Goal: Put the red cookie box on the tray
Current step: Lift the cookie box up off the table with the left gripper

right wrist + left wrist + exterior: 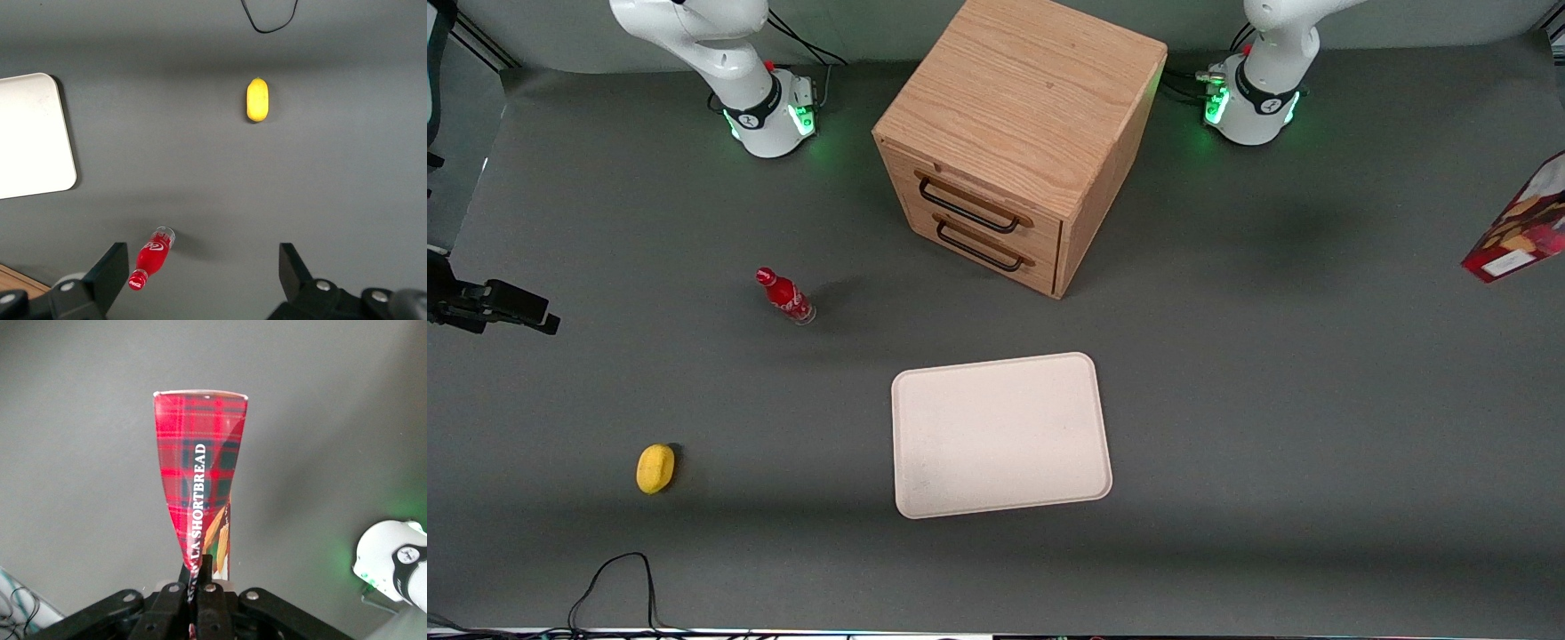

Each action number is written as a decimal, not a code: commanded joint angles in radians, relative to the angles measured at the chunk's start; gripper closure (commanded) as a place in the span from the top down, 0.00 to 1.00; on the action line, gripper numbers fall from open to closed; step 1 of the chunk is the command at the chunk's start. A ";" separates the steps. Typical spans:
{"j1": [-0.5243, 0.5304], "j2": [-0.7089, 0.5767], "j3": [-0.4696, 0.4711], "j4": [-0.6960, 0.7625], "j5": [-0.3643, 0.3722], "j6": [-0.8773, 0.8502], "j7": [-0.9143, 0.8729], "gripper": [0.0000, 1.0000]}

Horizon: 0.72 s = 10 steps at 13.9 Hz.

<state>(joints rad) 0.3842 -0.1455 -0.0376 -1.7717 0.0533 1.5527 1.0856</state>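
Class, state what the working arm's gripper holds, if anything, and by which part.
The gripper is shut on the red cookie box, pinching one narrow end; the box is off the table.

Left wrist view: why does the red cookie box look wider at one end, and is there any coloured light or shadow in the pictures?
Left wrist view: the red cookie box really does widen away from the gripper, whose jaws clamp its near end; a green glow lies on the table. Front view: green lights glow at both arm bases; the cabinet and bottle cast soft shadows; the tray looks pale.

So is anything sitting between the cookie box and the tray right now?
Nothing visible. The gripper holds the red cookie box at the working arm's end; bare table lies between it and the tray.
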 commanded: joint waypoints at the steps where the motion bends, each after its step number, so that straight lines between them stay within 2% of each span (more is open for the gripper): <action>1: -0.013 0.067 -0.025 0.126 0.028 -0.062 -0.073 0.00; 3: -0.013 0.130 -0.095 0.203 0.025 -0.069 -0.240 0.00; 6: -0.036 0.314 -0.243 0.433 0.031 -0.181 -0.523 0.00; 8: -0.152 0.432 -0.269 0.581 0.060 -0.236 -0.765 0.00; 10: -0.293 0.504 -0.268 0.655 0.062 -0.229 -1.038 0.00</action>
<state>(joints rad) 0.2184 0.2455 -0.3094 -1.2850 0.0835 1.3836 0.2817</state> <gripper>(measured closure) 0.974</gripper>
